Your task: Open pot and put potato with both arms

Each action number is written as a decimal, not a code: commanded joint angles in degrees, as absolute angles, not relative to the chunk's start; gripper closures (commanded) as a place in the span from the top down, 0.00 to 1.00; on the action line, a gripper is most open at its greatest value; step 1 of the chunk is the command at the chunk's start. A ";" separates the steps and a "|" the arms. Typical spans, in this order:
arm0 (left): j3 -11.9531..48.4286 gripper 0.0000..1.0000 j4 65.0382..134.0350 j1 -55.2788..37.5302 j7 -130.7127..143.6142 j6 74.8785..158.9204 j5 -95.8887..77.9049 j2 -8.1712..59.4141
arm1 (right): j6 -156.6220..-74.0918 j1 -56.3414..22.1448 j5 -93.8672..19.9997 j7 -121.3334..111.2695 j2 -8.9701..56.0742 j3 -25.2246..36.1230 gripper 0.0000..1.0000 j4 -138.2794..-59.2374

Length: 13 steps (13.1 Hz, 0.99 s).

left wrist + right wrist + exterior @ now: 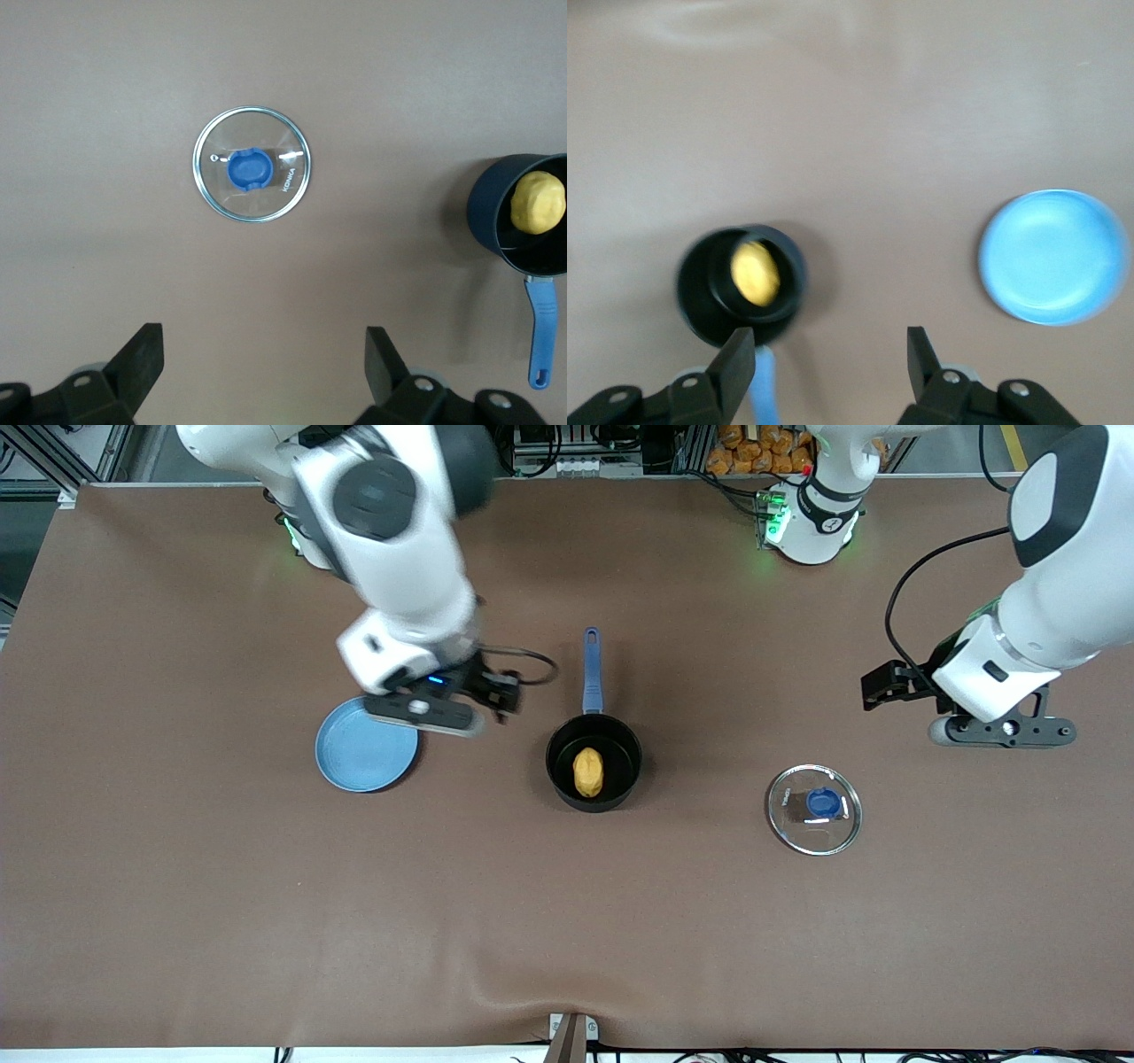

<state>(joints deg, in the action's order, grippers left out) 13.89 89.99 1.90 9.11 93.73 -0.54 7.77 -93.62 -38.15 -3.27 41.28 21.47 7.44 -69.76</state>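
You had the pot [594,763] standing open near the middle of the table [177,921], with the potato [588,771] lying inside it on the black bottom. In the left wrist view the pot [523,226] ran off the picture's edge, so only part of its rim showed, and in the right wrist view the blue handle [764,390] was cut off at the picture's edge beside the gripper's finger. In the front view the right arm's wrist covered the plate's [365,748] edge farthest from the camera, and both grippers' fingers showed partly beside their own bodies there. The glass lid [814,809] with its blue knob [825,802] lay flat on the table toward the left arm's end, well apart from the pot and a little nearer the camera. The blue plate lay bare toward the right arm's end, beside the pot but apart from it. Your pot's handle [591,671] pointed straight away from the camera toward the robots' bases, and the potato's long axis ran along that same line. The left gripper [264,365] hung over bare table near the lid, its fingers spread wide and holding nothing. The right gripper [831,363] hung over the table between the plate and the pot, fingers likewise apart and empty.
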 commanded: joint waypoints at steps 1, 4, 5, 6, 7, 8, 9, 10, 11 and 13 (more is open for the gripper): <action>14.50 1.00 90.79 2.11 9.23 95.62 -1.67 6.94 | -91.15 -31.14 -3.69 30.37 9.44 5.89 0.82 -81.01; 14.50 1.00 90.70 2.20 9.23 95.98 -1.67 7.03 | -83.70 -23.76 -2.64 19.45 3.53 5.89 0.82 -83.49; 14.50 1.00 90.70 2.37 9.05 95.98 -1.41 6.94 | -82.89 -21.73 -1.94 17.07 1.69 5.98 0.87 -85.06; 14.50 1.00 90.79 2.55 8.97 95.98 -1.32 6.94 | -82.88 -19.62 -0.54 14.27 -0.77 5.89 1.00 -87.69; 14.50 1.00 91.14 2.64 8.96 95.89 -1.32 6.77 | -82.88 -17.77 0.34 11.54 -2.62 5.89 1.00 -89.63; 14.41 1.00 91.14 2.64 8.96 95.98 -1.23 6.85 | -82.88 -15.84 0.44 9.34 -3.85 5.89 1.00 -90.61; 14.41 1.00 91.14 2.64 8.96 95.98 -1.14 6.94 | -82.88 -14.17 0.44 6.88 -5.09 5.89 1.00 -91.40; 14.41 1.00 91.14 2.72 8.88 95.98 -1.06 6.86 | -82.88 -13.19 0.44 5.20 -5.97 5.89 1.00 -91.75; 14.41 1.00 91.23 2.90 8.88 95.89 -0.97 6.86 | -82.79 -12.05 0.53 4.58 -6.32 5.89 1.00 -91.76; 14.41 1.00 91.41 3.08 8.96 95.89 -0.97 6.77 | -82.79 -10.46 0.61 3.78 -6.59 6.06 1.00 -91.76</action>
<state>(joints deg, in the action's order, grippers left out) 14.14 90.34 2.38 9.12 95.40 -0.54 7.77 -81.97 -12.46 -0.47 4.99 -4.63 7.32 -89.55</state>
